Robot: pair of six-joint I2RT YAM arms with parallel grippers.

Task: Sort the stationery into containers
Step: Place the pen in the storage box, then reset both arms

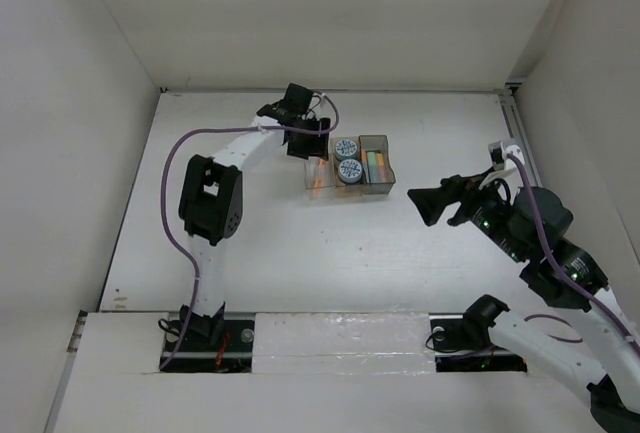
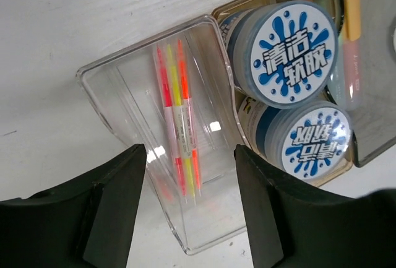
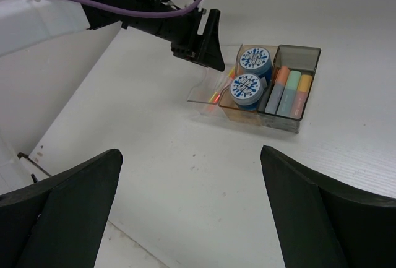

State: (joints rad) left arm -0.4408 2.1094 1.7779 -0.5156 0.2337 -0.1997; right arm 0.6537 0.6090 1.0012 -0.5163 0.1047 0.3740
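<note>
Three joined bins stand at mid table. The clear bin point(image 1: 317, 175) point(image 2: 124, 82) holds thin red, yellow-green and orange pens point(image 2: 176, 113). The amber bin point(image 1: 347, 185) point(image 2: 247, 2) holds two blue-white tubs point(image 2: 291, 51) point(image 2: 309, 138). The smoky grey bin point(image 1: 387, 163) point(image 3: 300, 50) holds orange and green markers point(image 3: 289, 88). My left gripper point(image 1: 305, 138) point(image 2: 190, 156) is open and empty, just above the clear bin's far end. My right gripper point(image 1: 425, 203) point(image 3: 189, 156) is open and empty, to the right of the bins and apart from them.
White walls point(image 1: 110, 103) close in the table on the left, back and right. A metal rail point(image 1: 515, 123) runs along the right edge. The arm bases sit on the front ledge point(image 1: 340, 338).
</note>
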